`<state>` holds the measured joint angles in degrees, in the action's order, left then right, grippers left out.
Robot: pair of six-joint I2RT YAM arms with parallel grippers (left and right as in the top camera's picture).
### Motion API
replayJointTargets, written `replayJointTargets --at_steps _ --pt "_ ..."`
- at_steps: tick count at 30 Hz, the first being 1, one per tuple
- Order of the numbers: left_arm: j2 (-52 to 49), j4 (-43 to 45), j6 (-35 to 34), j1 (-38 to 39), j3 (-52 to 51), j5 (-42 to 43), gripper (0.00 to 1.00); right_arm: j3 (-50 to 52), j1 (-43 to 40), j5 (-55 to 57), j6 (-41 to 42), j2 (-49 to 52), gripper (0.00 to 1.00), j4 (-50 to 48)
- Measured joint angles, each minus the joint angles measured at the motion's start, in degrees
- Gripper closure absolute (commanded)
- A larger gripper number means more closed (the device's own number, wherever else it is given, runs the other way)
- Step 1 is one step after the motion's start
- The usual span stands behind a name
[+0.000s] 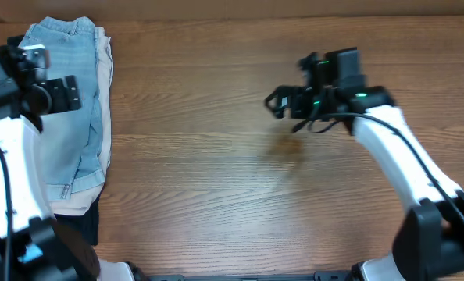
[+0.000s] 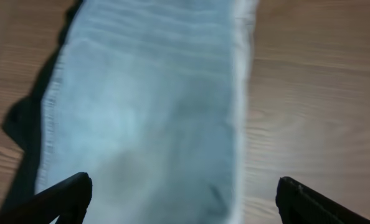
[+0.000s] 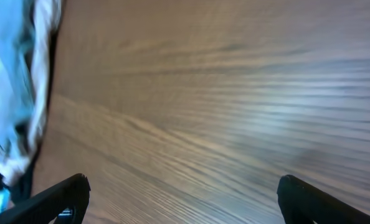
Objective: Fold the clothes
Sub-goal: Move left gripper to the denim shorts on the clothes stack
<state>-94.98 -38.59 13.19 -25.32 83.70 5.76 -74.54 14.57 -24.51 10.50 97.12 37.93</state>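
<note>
Stack of clothes at upper left of the overhead frame, on the wood table [image 1: 216,156]: denim shorts [image 1: 76,117] on top, lying as a long strip running top to bottom of frame, waistband toward the top edge. Beige shorts [image 1: 105,70] sit under them, showing along the right side and at the lower end. A black garment [image 1: 87,222] is at the bottom, poking out toward the lower edge. Count: 3 garments visible, 1 of each. Left gripper [image 1: 69,94] sits over the denim's left half. In the left wrist view the left gripper [image 2: 182,183] is spread wide, with denim [image 2: 147,112] filling the space below and nothing pinched. It isn't touching the fabric; the view is blurred. Right gripper [image 1: 275,101] is well apart from the stack, right of centre over bare wood. The right wrist view shows it [image 3: 182,182] also wide apart and empty, with the stack only at that frame's left edge. 2 grippers, both released.
</note>
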Motion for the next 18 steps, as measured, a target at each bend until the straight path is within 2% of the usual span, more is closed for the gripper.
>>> replayJointTargets --at_steps 11,18 --pt "-17.62 1.62 2.51 -11.8 19.58 5.38 0.12 0.0 12.17 6.29 0.02 6.03 0.0 -5.18" --pt "-24.98 2.01 5.77 -14.62 21.79 7.23 0.1 0.0 15.04 8.04 0.0 6.01 0.0 -7.15"
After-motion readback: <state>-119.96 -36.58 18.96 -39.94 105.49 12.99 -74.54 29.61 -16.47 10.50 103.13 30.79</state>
